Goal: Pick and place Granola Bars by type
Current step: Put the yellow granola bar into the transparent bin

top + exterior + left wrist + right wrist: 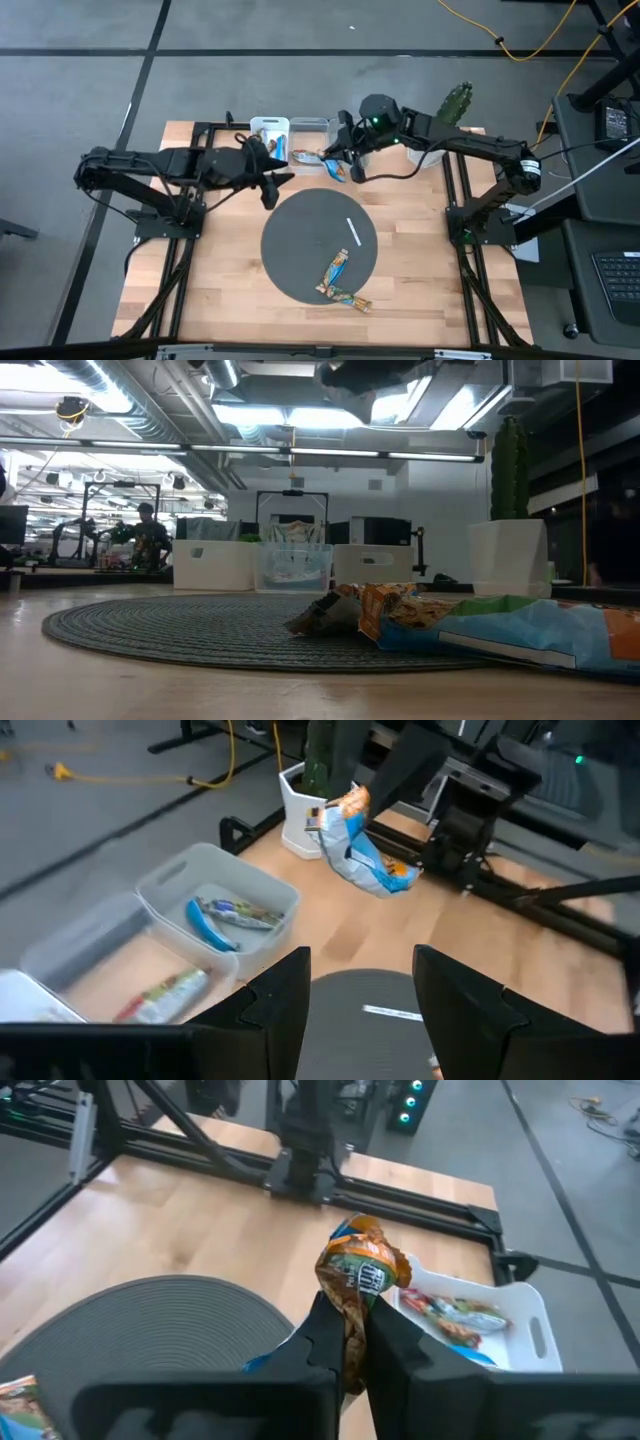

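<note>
My right gripper point(338, 160) point(349, 1306) hangs above the wooden table between the far bins and the round grey mat point(318, 243), shut on a blue and orange-brown granola bar point(335, 171). My left gripper point(280, 172) point(360, 965) is open just left of it, over the mat's far edge, touching nothing. Two more orange and blue bars point(335, 270) point(352, 299) lie at the mat's near edge and fill the low view's foreground point(400, 615). A white bin point(220, 915) holds a blue bar and a silvery bar. A clear bin point(165, 995) holds a red and silver one. My right gripper pinches the bar's crinkled wrapper between its two fingers, below the orange-brown end point(358, 1270), which sticks out past the fingertips. The fingers come slanting down from above. The bar is lifted clear of the table, and its blue part point(365, 868) hangs loose below.
A thin white stick point(353, 231) lies on the mat. A white pot with a cactus point(455, 105) stands at the far right corner, and black frame rails run along both sides of the table. Bare wood shows around the mat.
</note>
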Robot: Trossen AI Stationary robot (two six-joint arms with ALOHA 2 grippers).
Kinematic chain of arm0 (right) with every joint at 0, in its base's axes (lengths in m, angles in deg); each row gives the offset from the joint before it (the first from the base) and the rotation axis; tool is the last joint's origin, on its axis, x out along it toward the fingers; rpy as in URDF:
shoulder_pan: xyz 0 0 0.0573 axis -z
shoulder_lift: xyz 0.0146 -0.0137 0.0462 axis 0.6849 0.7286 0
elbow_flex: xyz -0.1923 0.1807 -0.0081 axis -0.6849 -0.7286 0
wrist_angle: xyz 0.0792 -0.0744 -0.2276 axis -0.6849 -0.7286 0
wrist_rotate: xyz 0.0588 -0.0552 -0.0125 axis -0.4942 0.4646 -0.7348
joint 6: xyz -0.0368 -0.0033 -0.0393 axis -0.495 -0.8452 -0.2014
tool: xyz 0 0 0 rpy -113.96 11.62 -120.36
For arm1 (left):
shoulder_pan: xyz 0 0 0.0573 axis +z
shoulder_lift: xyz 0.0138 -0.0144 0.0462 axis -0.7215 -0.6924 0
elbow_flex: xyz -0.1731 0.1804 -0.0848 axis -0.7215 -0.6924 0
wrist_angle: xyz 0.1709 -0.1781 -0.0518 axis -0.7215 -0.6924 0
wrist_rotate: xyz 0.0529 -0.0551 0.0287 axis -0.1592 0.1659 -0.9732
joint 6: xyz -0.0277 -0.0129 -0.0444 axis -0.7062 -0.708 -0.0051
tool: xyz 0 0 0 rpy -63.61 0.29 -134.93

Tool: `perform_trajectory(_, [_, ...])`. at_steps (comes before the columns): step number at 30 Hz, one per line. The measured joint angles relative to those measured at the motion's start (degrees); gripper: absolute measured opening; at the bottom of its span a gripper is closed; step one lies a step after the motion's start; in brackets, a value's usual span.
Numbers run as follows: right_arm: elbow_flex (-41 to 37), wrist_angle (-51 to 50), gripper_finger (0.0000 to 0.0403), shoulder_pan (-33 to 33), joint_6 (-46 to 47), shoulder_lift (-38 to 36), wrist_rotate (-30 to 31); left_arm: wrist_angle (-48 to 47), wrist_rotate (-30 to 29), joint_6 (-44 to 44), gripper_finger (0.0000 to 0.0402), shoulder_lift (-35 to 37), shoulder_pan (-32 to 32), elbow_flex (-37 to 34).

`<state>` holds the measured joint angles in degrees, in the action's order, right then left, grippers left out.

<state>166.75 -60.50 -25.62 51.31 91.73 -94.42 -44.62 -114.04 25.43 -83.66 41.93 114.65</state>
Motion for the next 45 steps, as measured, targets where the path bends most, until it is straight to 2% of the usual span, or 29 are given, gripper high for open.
perform_trajectory(4, [0.0,0.3,0.0038,1.3,0.1,0.3,0.0,0.0,-0.2,4.4,0.0169,0.4,1.4,0.0])
perform_trajectory(9, [0.1,1.0,0.0022,2.4,0.2,1.2,0.0,-0.2,-0.8,10.9,0.0169,0.7,2.6,0.0])
perform_trajectory(15, [0.1,1.3,0.0029,2.6,0.0,2.9,2.0,0.3,-5.3,19.3,0.0169,0.7,5.4,0.0])
perform_trajectory(18, [0.1,1.8,0.0036,2.8,-0.3,4.1,3.0,1.2,-7.8,20.2,0.0169,0.7,8.1,0.0])
perform_trajectory(25, [0.1,2.3,0.0021,4.3,-0.4,6.3,3.2,1.3,-14.1,20.8,0.0169,0.7,13.7,0.0])
perform_trajectory(31, [0.0,2.5,0.0030,5.8,-1.0,6.5,4.7,1.4,-14.1,26.6,0.0169,0.7,16.9,0.0])
perform_trajectory(41, [0.0,3.0,0.0021,7.4,-1.0,6.5,4.7,1.5,-14.1,26.5,0.0169,0.7,20.8,0.0])
perform_trajectory(45, [0.0,5.0,0.0030,7.4,-0.5,6.5,4.7,3.0,-14.1,28.0,0.0169,0.7,21.2,0.0])
